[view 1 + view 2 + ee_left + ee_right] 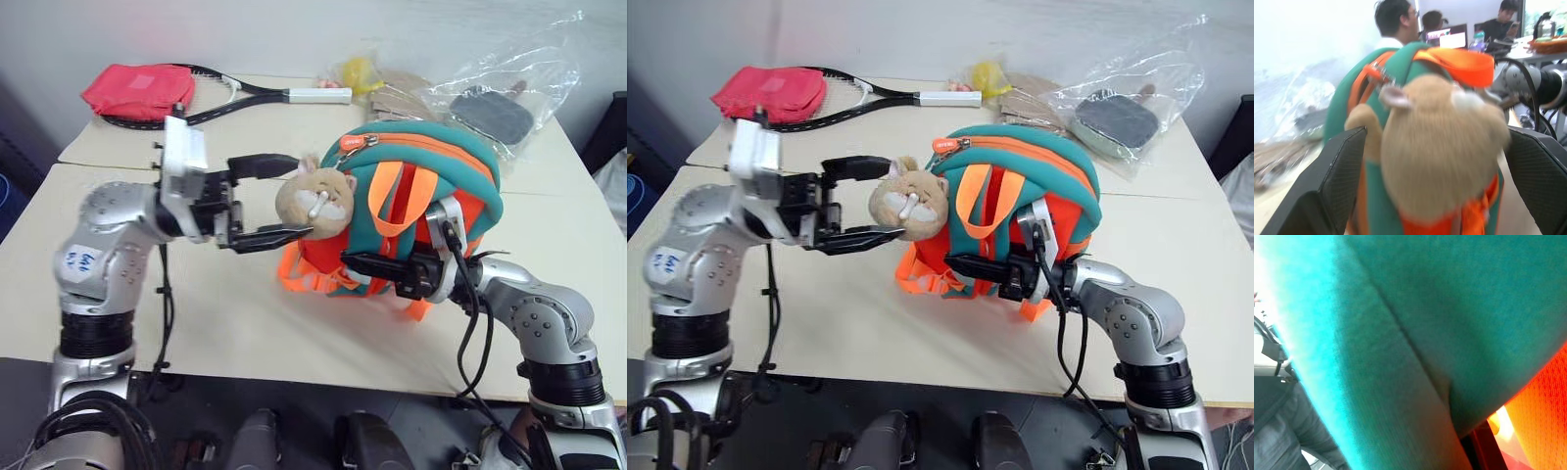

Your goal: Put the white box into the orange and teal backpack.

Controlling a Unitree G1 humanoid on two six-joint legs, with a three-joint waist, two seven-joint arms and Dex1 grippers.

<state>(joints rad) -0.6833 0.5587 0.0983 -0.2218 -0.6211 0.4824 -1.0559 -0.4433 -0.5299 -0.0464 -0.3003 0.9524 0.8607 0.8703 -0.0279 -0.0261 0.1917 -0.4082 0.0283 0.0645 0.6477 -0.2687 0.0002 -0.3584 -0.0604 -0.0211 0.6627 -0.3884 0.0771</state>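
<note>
A: Backpack first. Which way did it lie?

B: The orange and teal backpack [431, 186] stood near table centre, teal top arching uppermost, strap side toward the robot. Long axis roughly 12 to 6 o'clock, leaning slightly toward 3. Zipper pull sat at its upper edge, around 10 o'clock on the bag. Could not tell whether the opening gaped.

A: Contents? The white box?

B: Interior hidden. The box's whereabouts could not be told.

A: Grippers?

B: Left gripper [277, 199] had its fingers spread wide, one above and one below the hamster charm [315, 199], which hung at the bag's 9 o'clock side. The lower finger looked very close to the charm; not clamped. Right gripper [358, 262] reached in from 4 o'clock at the bag's lower front, fingers together, among the neon-orange straps [304, 274]; whether fabric was pinched, I could not tell.

A: Surroundings?

B: On the table [245, 323], a red pouch [137, 90] at 10 o'clock with a racket [245, 95] lying across beside it, white handle toward 12. A clear plastic bag [509, 93] holding a dark paddle at 1 o'clock, yellow and tan items beside it. Several people sat at desks beyond, in the left wrist view.
</note>
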